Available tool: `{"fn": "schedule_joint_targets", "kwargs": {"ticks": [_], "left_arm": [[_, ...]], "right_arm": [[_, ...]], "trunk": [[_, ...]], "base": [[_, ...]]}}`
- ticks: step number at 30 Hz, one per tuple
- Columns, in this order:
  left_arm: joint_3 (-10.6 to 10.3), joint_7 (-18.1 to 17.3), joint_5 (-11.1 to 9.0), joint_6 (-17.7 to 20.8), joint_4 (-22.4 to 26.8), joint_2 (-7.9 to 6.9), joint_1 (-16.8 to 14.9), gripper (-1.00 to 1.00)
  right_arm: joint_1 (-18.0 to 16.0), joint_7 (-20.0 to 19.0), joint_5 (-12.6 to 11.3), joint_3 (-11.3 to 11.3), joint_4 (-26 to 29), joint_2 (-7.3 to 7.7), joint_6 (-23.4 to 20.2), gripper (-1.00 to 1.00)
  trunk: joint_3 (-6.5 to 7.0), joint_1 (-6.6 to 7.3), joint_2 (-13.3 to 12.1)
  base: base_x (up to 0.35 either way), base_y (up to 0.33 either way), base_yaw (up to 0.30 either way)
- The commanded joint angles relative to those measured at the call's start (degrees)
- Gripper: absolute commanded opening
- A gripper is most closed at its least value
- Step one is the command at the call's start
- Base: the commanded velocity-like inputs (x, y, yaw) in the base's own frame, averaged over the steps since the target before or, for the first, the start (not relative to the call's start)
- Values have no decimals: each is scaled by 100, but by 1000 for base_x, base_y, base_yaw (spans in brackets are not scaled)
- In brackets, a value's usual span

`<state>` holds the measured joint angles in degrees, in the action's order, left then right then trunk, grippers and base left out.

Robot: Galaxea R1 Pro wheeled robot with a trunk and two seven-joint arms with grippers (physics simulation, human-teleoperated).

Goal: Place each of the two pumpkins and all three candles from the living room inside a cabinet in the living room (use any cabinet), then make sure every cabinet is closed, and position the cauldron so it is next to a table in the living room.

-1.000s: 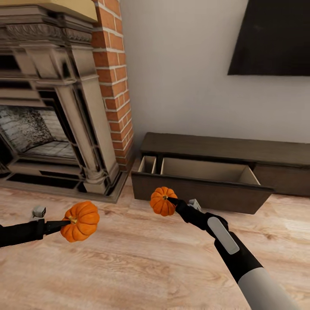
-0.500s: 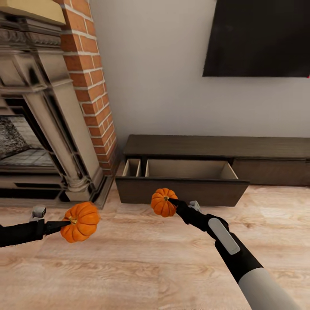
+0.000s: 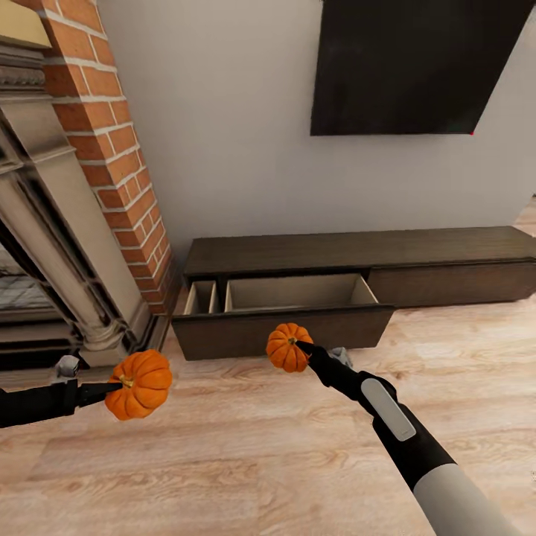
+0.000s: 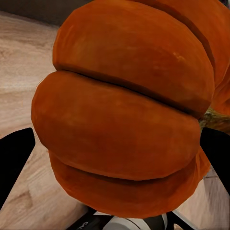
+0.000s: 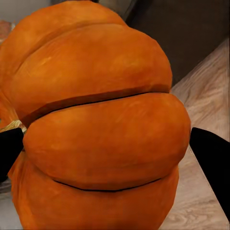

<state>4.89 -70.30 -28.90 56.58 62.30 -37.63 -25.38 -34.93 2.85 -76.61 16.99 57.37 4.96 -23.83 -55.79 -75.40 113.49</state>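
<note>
I hold two orange ribbed pumpkins above the wood floor. My left gripper [image 3: 119, 385] is shut on one pumpkin [image 3: 140, 384] at the lower left; up close that pumpkin [image 4: 124, 120] sits between the black fingers [image 4: 14, 158]. My right gripper [image 3: 298, 345] is shut on the other pumpkin [image 3: 286, 347], just in front of the cabinet [image 3: 357, 257]; the right wrist view has this pumpkin [image 5: 100, 129] close up. The cabinet is a long, low dark-brown unit against the wall. Its left drawer [image 3: 283, 331] stands pulled out, with pale beige compartments that look empty.
A brick column [image 3: 112, 149] and a stone fireplace surround [image 3: 45, 246] stand at the left. A black TV panel [image 3: 417, 63] hangs on the wall above the cabinet. Light wood floor [image 3: 246, 447] spreads in front.
The camera has swung right: the fireplace slid off to the left and the cabinet moved toward the centre. Both grippers keep their pumpkins at about the same spots in the view.
</note>
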Motion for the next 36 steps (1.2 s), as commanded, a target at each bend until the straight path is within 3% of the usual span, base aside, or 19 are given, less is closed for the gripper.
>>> {"fn": "schedule_joint_targets", "kwargs": {"ticks": [1, 7, 25, 27, 30, 31, 34, 36], "left_arm": [[3, -2, -48, 55, 3, -4, -1, -100], [-5, -1, -45, 55, 4, -3, 1, -100], [-14, 138, -35, 45, -36, 1, 1, -100], [-10, 457, -45, 46, -66, 3, -1, -100], [4, 1604, -77, 46, -76, 44, -1, -100], [8, 1784, -81, 46, -68, 56, -2, -100], [17, 2775, -117, 37, -23, 185, -5, -100], [14, 3168, -93, 30, -11, 324, -11, -100]], "right_arm": [[-5, 30, -73, 14, 5, 4, 11, -100], [-5, 45, -90, 15, 9, -3, 38, -100], [-5, 79, -89, 8, 4, 4, 37, -100], [-5, 91, -85, 8, 0, 4, 41, -100], [-5, 103, -83, 6, -29, -2, 45, -100], [-5, 104, -83, 6, -33, 0, 45, -100], [-5, 109, -82, 6, -68, 2, 54, -100], [-5, 110, -82, 6, -97, 3, 58, -100]], "trunk": [[11, 23, -39], [104, 155, -280], [426, 551, -1002], [462, 595, -1082], [515, 660, -1202], [533, 682, -1242], [587, 748, -1363], [623, 792, -1443]], "base": [[0, 0, -259], [0, 0, -204], [0, 0, -6], [0, 0, 0], [0, 0, 0], [0, 0, 0], [0, 0, 0], [0, 0, 0]]}}
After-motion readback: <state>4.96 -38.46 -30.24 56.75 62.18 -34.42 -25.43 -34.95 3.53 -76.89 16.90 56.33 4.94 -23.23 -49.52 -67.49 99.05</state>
